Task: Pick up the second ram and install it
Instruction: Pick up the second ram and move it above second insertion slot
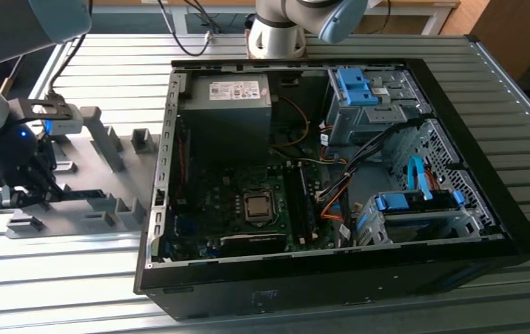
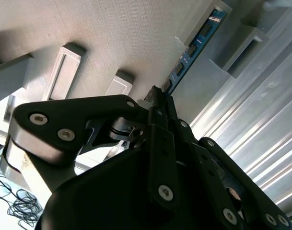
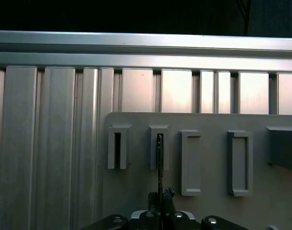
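Arm: in the exterior view it stands at that view's left, with the gripper (image 1: 26,196) down over a grey plate (image 1: 89,184) of holder blocks.
Gripper: clenched on the near end of the memory stick (image 2: 191,48). In the second wrist view the gripper (image 2: 161,98) has its black fingers (image 2: 155,103) meeting on the board's edge.
Memory stick: a long thin board with black chips along one face. In the first wrist view it shows edge-on as a thin dark strip (image 3: 159,163) running from the gripper (image 3: 161,195) to a holder block.
Stick's far end: inside the slot of a grey holder block (image 3: 153,153) on the plate (image 3: 136,191).
Neighbours: a similar slotted block (image 3: 117,148) just beside it and two longer frames (image 3: 191,163) on the other side.
Computer case: lies open (image 1: 487,229) at the exterior view's right, well apart from the gripper.
Inside the case: the motherboard (image 1: 237,223) with its square silver processor (image 1: 257,206).
Table: ribbed metal slats (image 1: 61,278) under both plate and case.
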Robot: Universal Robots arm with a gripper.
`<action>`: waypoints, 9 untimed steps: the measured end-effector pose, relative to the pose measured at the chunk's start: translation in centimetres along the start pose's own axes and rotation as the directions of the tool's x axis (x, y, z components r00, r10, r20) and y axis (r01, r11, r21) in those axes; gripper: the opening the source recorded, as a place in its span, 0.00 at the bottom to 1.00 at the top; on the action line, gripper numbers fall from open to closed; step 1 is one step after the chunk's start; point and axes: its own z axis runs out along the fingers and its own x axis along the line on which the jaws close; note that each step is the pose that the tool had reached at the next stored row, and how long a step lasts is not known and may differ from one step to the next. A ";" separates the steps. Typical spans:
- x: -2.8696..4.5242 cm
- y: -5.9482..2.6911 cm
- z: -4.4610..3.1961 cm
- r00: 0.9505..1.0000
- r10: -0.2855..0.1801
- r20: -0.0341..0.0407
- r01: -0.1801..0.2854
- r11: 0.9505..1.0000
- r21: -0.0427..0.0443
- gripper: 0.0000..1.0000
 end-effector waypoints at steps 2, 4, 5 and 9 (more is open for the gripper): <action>0.00 0.00 -0.04 1.000 0.000 0.000 0.000 1.000 0.000 0.14; 0.00 0.00 -0.08 1.000 0.000 0.000 0.000 1.000 0.000 0.14; 0.00 0.00 -0.13 1.000 0.000 0.000 0.000 1.000 0.000 0.14; -0.01 0.00 -0.33 1.000 0.000 0.000 0.000 1.000 0.000 0.14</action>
